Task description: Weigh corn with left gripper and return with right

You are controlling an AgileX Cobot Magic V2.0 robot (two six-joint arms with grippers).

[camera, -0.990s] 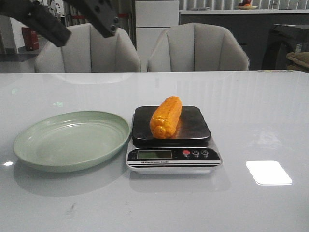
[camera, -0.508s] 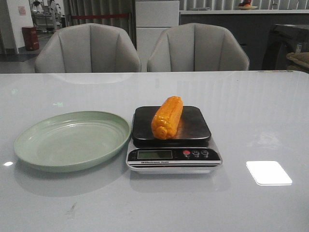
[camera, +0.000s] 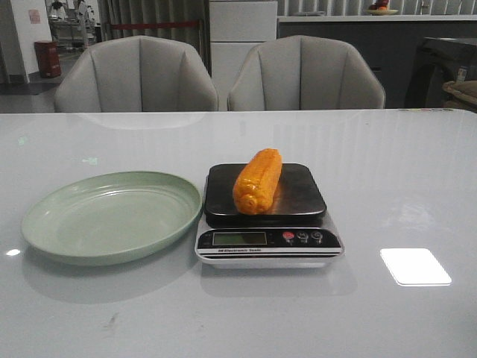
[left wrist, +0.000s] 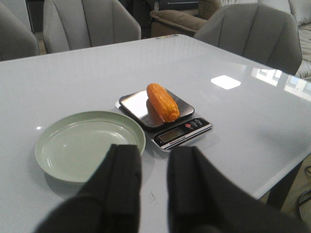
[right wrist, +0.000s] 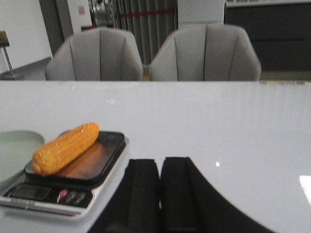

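The orange-yellow corn [camera: 258, 180] lies lengthwise on the black platform of the kitchen scale [camera: 267, 224]. It also shows in the left wrist view [left wrist: 163, 102] and the right wrist view [right wrist: 65, 147]. No gripper shows in the front view. My left gripper [left wrist: 154, 160] is open and empty, high above the near table edge, back from the green plate [left wrist: 90, 144]. My right gripper [right wrist: 160, 167] is shut and empty, beside the scale [right wrist: 68, 180] on its right.
An empty pale green plate [camera: 112, 215] sits left of the scale, nearly touching it. Two grey chairs [camera: 134, 77] stand behind the far table edge. The table's right edge shows in the left wrist view [left wrist: 291, 160].
The left arm, seen at the top left a second ago, has gone out of the front view. The corn and scale have not moved.
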